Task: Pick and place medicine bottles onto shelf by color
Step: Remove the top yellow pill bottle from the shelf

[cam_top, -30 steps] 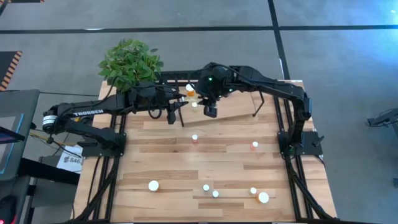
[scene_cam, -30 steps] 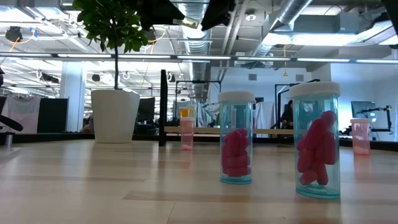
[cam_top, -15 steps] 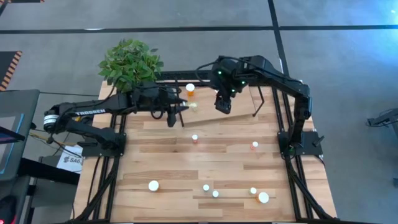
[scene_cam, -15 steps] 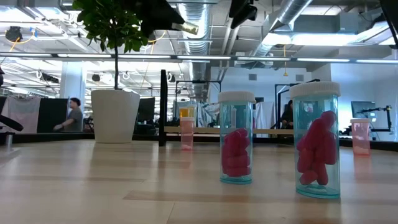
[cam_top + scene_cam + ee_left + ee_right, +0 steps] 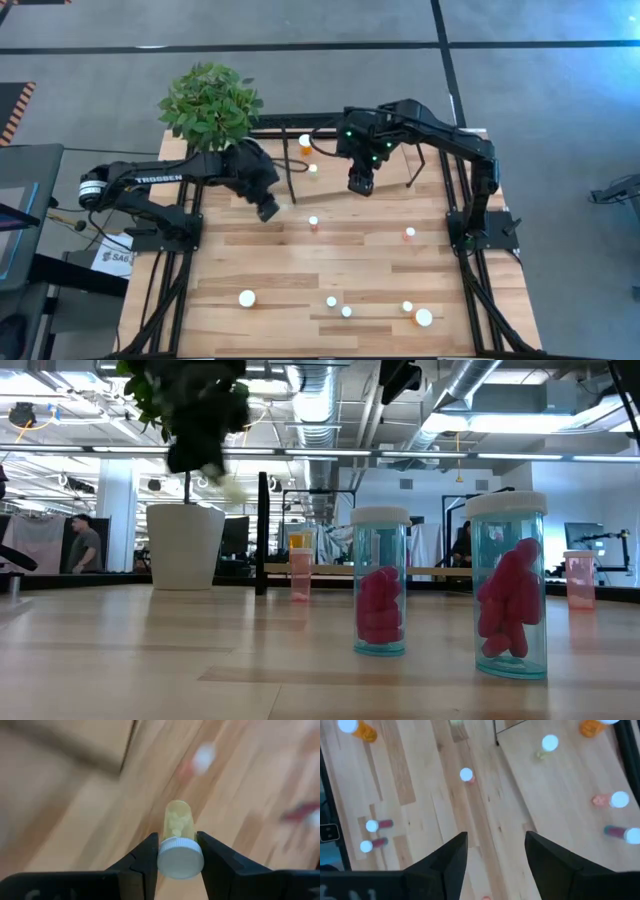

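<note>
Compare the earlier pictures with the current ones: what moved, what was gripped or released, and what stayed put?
The left gripper, clamped on a pale yellow bottle, pulled back from the shelf toward the table's middle. The right gripper, open and empty, slid right along the shelf. The bottles standing on the table stayed put.

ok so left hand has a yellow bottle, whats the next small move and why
Probably carry it away from the shelf. The left hand is shut on the pale yellow bottle by its white cap and is off the shelf, above the tabletop. An orange bottle already stands on the shelf, and the right hand hangs open and empty.
</note>
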You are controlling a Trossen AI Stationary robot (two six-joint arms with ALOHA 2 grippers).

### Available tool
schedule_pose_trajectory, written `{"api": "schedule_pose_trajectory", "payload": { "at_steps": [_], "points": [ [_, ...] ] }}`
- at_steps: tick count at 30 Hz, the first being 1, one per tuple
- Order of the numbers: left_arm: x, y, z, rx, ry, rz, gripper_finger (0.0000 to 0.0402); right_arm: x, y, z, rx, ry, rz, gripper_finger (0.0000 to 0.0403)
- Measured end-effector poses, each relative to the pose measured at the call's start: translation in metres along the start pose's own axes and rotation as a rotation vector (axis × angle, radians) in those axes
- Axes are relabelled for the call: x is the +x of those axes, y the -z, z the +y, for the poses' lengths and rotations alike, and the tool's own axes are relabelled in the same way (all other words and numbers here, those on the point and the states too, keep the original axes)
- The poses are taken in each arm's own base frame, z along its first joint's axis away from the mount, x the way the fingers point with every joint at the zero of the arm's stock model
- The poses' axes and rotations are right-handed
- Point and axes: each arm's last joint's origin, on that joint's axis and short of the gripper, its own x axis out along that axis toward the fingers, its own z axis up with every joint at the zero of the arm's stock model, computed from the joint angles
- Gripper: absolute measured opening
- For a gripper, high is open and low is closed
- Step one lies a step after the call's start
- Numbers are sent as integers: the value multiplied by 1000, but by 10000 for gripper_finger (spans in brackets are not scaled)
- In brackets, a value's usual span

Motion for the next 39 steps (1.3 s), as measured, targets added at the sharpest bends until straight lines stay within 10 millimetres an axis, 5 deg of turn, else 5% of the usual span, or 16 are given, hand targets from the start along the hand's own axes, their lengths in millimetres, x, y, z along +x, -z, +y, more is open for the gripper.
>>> {"api": "schedule_pose_trajectory", "payload": {
  "at_steps": [5, 20, 39],
  "points": [
    [-1, 24, 8, -80, -126, 218, 104, 0, 1, 3, -3, -3, 5, 218],
    [41, 89, 0, -280, -266, 429, 105, 0, 0, -1, -25, 2, 4, 218],
    [60, 117, 12, -487, -403, 410, 105, 0, 0, -2, -74, 3, 4, 218]
  ]
}}
